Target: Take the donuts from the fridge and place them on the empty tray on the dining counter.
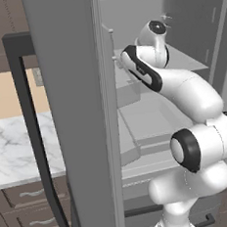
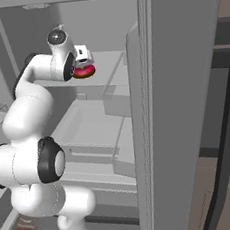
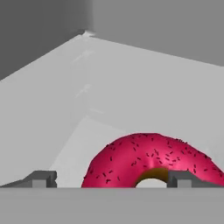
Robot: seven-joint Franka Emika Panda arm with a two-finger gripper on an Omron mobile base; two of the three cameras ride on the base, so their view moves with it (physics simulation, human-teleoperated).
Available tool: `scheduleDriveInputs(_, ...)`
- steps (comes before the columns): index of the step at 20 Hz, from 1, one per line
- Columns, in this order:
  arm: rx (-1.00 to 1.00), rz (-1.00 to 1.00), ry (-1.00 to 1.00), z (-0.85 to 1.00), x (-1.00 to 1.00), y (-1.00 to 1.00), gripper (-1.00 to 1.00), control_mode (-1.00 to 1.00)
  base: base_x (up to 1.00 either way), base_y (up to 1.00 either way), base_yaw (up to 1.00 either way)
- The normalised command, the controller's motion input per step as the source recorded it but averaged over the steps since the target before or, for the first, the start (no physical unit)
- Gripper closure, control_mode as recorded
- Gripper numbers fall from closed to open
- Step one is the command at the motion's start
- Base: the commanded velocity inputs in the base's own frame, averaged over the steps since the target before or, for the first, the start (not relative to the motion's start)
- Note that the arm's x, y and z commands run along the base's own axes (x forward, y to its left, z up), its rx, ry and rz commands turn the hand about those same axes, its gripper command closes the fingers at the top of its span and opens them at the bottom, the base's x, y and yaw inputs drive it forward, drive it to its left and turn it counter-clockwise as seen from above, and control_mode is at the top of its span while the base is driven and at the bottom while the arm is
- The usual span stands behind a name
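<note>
The fridge [image 2: 186,104] stands open, and my arm reaches in over its upper shelf [image 2: 109,62]. A donut [image 3: 144,159] with dark pink icing and dark sprinkles lies flat on that shelf; it is the red donut [image 2: 84,72] just below my hand. My gripper [image 3: 113,179] is open and hangs close above it. The left fingertip [image 3: 41,178] stands clear of the ring on its left, and the right fingertip [image 3: 183,178] is over the ring beside its hole. Nothing is held. The tray and the dining counter are out of view.
The open left door [image 1: 71,114] with its dark handle [image 1: 30,118] stands close beside my arm. Door bins [image 2: 116,101] jut from the right door. Lower shelves and drawers [image 2: 89,135] sit below. A marble worktop [image 1: 15,149] over brown drawers lies to the left.
</note>
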Motion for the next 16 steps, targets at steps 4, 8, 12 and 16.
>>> scheduleDriveInputs(4, 0.0, 0.0, 0.07, -0.27, 0.15, 0.03, -1.0, -1.0, 0.0, 0.0, 0.0)
scheduleDriveInputs(8, -0.01, 0.0, 0.11, -0.32, 0.0, 0.0, 1.0, -1.0, 0.0, 0.0, 0.0)
scheduleDriveInputs(12, 0.0, 0.0, 0.11, -0.25, 0.0, 0.0, 1.0, -1.0, 0.0, 0.0, 0.0)
scheduleDriveInputs(16, 0.0, 0.0, 0.07, -0.21, 0.0, 0.0, 1.0, -1.0, 0.0, 0.0, 0.0)
